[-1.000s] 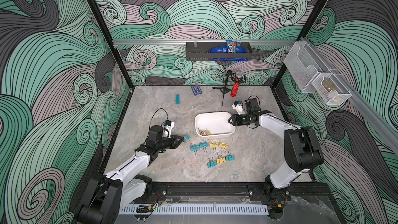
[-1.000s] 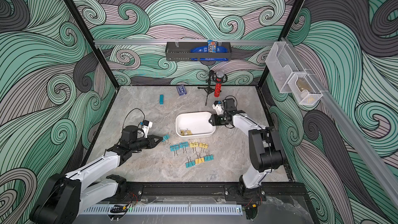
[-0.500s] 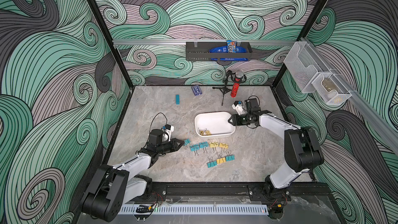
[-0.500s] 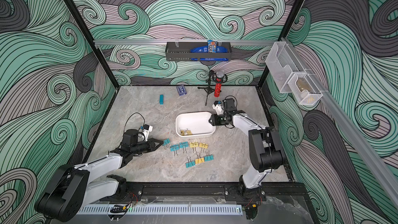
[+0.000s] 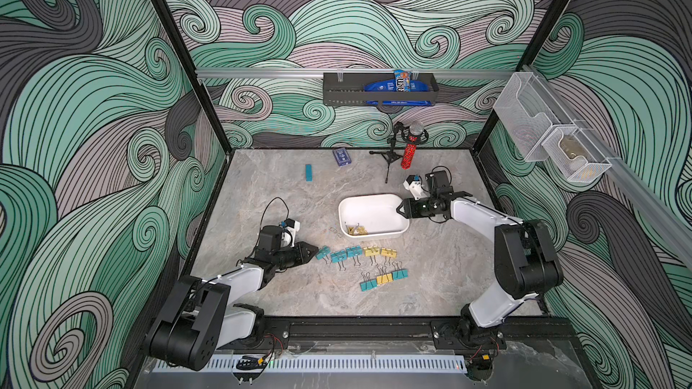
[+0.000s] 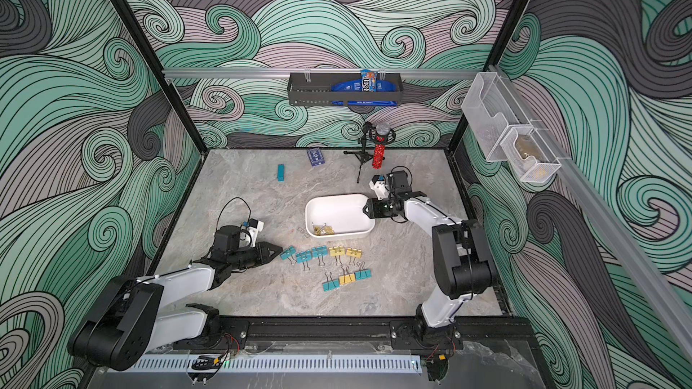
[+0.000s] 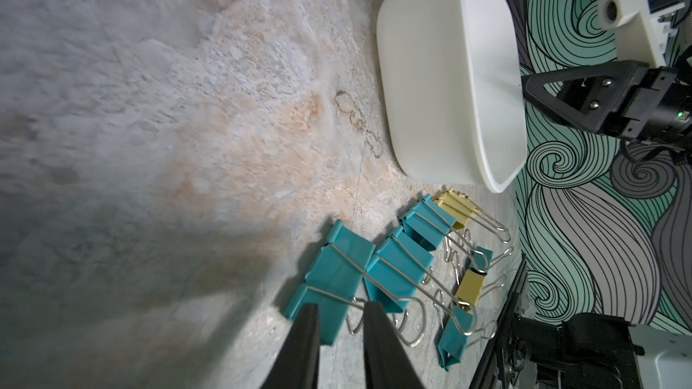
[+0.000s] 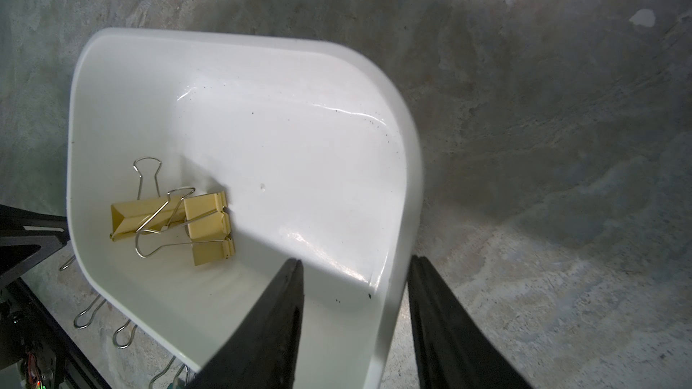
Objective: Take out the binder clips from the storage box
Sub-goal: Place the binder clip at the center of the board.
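Note:
The white storage box (image 5: 374,207) (image 6: 337,207) stands mid-table, and two yellow binder clips (image 5: 355,230) (image 8: 179,218) lie in its near left corner. My right gripper (image 5: 400,209) (image 8: 355,263) is open around the box's right wall, one finger inside and one outside. Several teal and yellow binder clips (image 5: 355,252) (image 6: 322,252) lie in rows on the table in front of the box. My left gripper (image 5: 313,249) (image 7: 340,308) is low at the left end of that row. Its jaws stand slightly open just behind a teal clip (image 7: 337,275) that lies on the table.
A flat teal block (image 5: 308,172), a blue card box (image 5: 341,156) and a red microphone on a tripod (image 5: 410,144) stand at the back. A black tray (image 5: 378,89) hangs on the back wall and mesh bins (image 5: 550,136) on the right wall.
My left gripper came down to the table with a teal clip, then opened; the clip now lies at the row's left end. The right arm and box have not moved.

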Robot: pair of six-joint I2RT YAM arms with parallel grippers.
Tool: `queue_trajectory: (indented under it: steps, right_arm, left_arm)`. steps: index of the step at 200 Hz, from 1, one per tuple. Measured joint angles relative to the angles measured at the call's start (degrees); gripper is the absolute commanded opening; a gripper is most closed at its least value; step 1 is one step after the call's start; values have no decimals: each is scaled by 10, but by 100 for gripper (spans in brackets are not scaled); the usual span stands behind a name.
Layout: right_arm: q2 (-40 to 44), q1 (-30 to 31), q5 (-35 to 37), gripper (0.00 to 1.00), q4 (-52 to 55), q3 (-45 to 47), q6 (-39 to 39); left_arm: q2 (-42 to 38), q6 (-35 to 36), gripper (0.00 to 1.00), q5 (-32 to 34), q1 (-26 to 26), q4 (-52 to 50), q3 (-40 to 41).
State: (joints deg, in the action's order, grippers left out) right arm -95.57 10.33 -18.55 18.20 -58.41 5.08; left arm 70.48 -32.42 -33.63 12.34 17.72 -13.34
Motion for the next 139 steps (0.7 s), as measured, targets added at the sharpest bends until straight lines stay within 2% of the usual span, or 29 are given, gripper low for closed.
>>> queue_trajectory:
  steps: [29, 61, 108, 139]
  right_arm:
    - [0, 0, 0, 47, 0, 0, 0]
    - [0, 0, 1, 47, 0, 0, 0]
    - [0, 0, 7, 47, 0, 0, 0]
    - [0, 0, 11, 48, 0, 0, 0]
  left_arm:
    - [-39, 12, 35, 31, -4, -40, -14]
    - [-78, 51, 45, 50, -6, -75, -67]
    - [-79, 118, 50, 51, -5, -95, -153]
    - [-67, 167, 54, 53, 19, -102, -189]
